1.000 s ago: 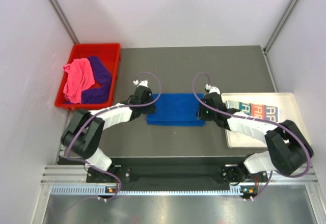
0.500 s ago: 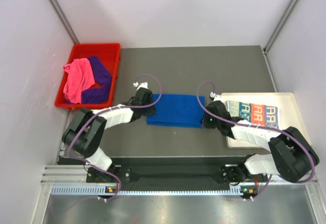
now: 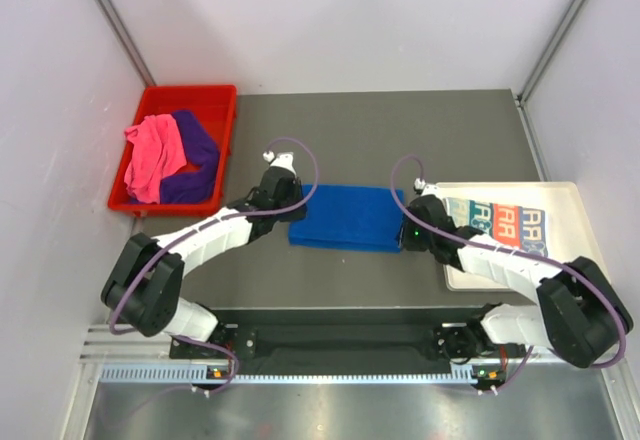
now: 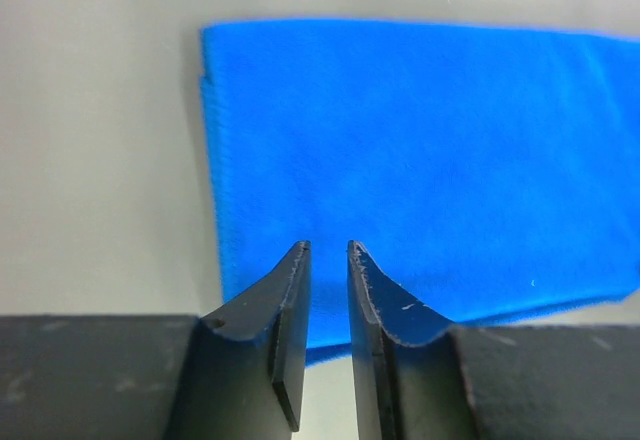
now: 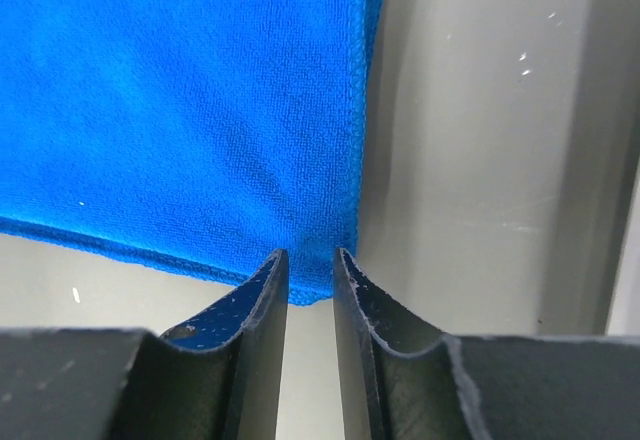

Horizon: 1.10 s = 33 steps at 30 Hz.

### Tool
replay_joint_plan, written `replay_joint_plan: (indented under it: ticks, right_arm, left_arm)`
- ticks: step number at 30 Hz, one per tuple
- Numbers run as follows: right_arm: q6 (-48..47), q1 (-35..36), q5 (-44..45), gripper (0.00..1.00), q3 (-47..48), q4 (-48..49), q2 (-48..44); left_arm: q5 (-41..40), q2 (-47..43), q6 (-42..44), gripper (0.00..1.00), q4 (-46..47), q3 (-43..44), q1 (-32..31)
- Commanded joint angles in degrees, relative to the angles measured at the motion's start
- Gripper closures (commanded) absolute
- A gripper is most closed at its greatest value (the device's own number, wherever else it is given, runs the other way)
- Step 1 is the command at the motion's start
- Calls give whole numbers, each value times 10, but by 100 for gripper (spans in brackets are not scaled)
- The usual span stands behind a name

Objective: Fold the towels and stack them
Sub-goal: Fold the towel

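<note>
Jaws of the left gripper [image 4: 325, 250] stand a narrow slit apart over the near-left corner of the royal blue towel [image 3: 345, 217], with nothing between them. The right gripper [image 5: 310, 252], its jaws just as narrow, sits over the near-right corner. The towel lies flat mid-table. Both grippers are at matching corners, probably so they can pinch together for the next fold. At right, the white tray [image 3: 560, 195] holds the lettered towel [image 3: 505, 222].

A dark grey table [image 3: 400, 130] sits between plain pale walls [image 3: 330, 20]. Two thin metal posts [image 3: 108, 10] lean up at the back corners. A shiny metal rail [image 3: 350, 372] runs along the near edge. The light is soft and even, with only small shadows
</note>
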Motion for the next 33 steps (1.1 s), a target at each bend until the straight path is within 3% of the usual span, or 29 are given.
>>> replay_joint_plan:
  ticks: [1, 10, 19, 22, 26, 29, 33]
  right_arm:
    - [-5, 8, 20, 75, 33, -20, -20]
    - [-1, 8, 22, 75, 20, -17, -22]
    - [12, 11, 12, 75, -15, -1, -26]
    - [18, 14, 12, 67, -26, 12, -23]
    - [21, 17, 6, 65, -29, 26, -12]
    - [25, 30, 6, 74, -28, 28, -6]
    - [39, 54, 10, 80, -30, 27, -14]
  left_arm:
    - [15, -2, 8, 75, 7, -30, -10]
    - [18, 12, -27, 82, 45, -121, -16]
    - [-28, 14, -31, 84, 14, -110, -16]
    - [-40, 20, -34, 85, -2, -106, -17]
    - [-54, 23, -40, 85, -13, -103, -16]
    - [-86, 28, -57, 89, -43, -84, -17]
    - [-141, 37, -76, 91, -112, -54, -16]
